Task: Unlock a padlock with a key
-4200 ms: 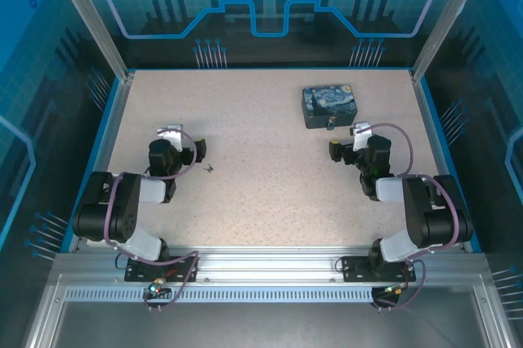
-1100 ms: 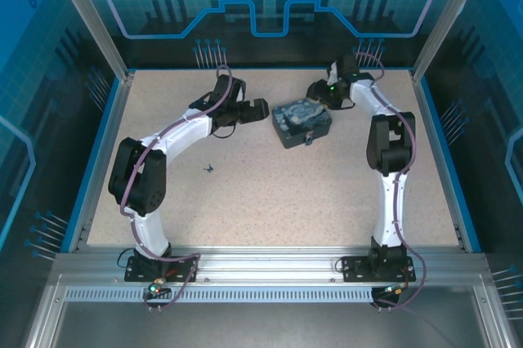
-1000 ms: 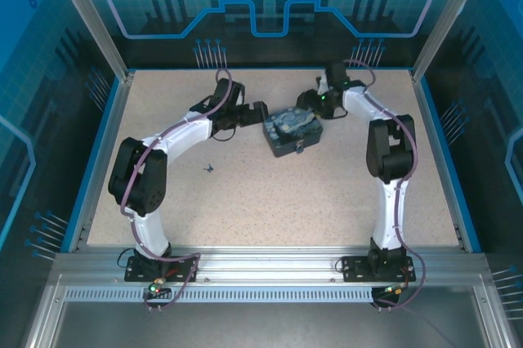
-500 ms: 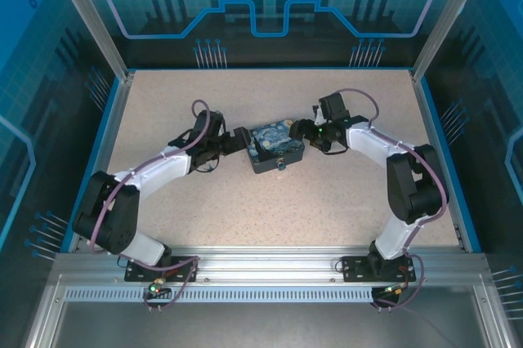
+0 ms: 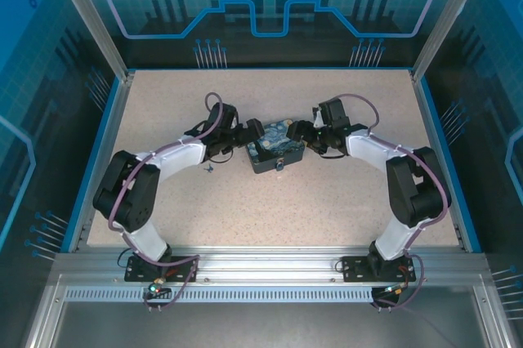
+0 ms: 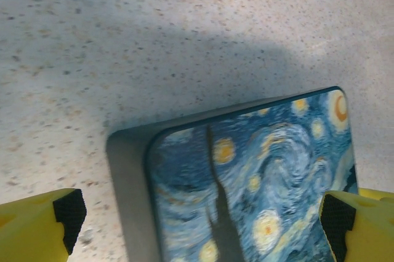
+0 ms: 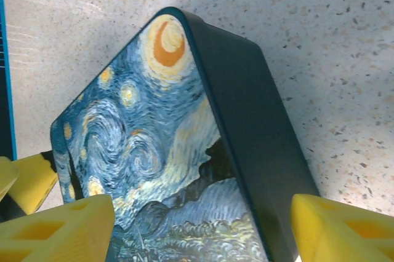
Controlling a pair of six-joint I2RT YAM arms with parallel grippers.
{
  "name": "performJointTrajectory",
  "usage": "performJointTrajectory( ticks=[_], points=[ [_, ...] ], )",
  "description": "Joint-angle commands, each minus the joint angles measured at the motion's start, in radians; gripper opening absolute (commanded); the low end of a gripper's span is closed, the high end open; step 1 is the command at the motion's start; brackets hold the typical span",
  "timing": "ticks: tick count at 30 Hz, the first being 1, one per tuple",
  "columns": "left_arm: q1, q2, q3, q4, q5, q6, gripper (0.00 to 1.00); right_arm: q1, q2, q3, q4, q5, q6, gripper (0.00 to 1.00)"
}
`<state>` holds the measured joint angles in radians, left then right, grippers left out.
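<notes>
The blue-and-yellow night-sky box [image 5: 276,144] lies mid-table between both grippers. The padlock [image 5: 280,166] is a tiny dark glint hanging at the box's near side. The key [image 5: 210,168] is a small dark sliver on the table left of the box, below my left forearm. My left gripper [image 5: 250,135] is open at the box's left end; its yellow fingertips [image 6: 37,231] straddle the painted lid [image 6: 258,176]. My right gripper [image 5: 299,131] is open at the right end, fingertips [image 7: 345,231] either side of the box [image 7: 184,151].
The speckled table [image 5: 245,209] is bounded by blue rails and an aluminium frame [image 5: 261,270] at the near edge. In the right wrist view, a yellow finger of the left gripper [image 7: 24,179] shows beyond the box's far end.
The box has travelled from the back right to mid-table, with both arms reaching out to flank it. In the last half second the left arm shifted slightly and the box barely moved.
</notes>
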<state>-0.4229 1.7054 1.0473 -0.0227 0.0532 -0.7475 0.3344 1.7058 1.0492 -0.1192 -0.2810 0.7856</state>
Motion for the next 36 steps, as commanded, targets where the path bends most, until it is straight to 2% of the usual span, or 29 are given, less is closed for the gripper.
performJointTrajectory(
  ticks=[1, 11, 19, 25, 26, 29, 32, 36],
  points=[
    [-0.017, 0.046, 0.065, 0.015, 0.036, -0.037, 0.99, 0.019, -0.046, -0.023, 0.041, -0.049, -0.007, 0.75],
    [-0.048, 0.150, 0.202, -0.017, 0.055, -0.037, 0.99, 0.042, -0.166, -0.151, 0.067, -0.048, 0.026, 0.75],
    [-0.060, 0.128, 0.162, 0.002, 0.030, -0.056, 0.99, 0.024, -0.193, -0.164, 0.018, 0.018, -0.004, 0.78],
    [-0.033, 0.010, 0.120, -0.028, -0.034, -0.021, 0.99, -0.067, -0.296, -0.190, -0.040, 0.062, -0.044, 0.90],
    [-0.026, -0.018, 0.112, -0.039, -0.042, -0.026, 0.99, -0.075, -0.319, -0.179, -0.074, 0.091, -0.060, 0.98],
    [0.003, -0.099, 0.059, -0.057, -0.064, -0.048, 0.99, -0.077, -0.378, -0.139, -0.188, 0.214, -0.114, 1.00],
    [0.027, -0.189, -0.040, -0.053, -0.137, -0.123, 0.99, -0.091, -0.407, -0.133, -0.246, 0.239, -0.134, 1.00],
    [0.075, -0.306, -0.172, -0.055, -0.124, -0.239, 0.99, -0.103, -0.436, -0.157, -0.264, 0.126, -0.108, 1.00]
  ],
)
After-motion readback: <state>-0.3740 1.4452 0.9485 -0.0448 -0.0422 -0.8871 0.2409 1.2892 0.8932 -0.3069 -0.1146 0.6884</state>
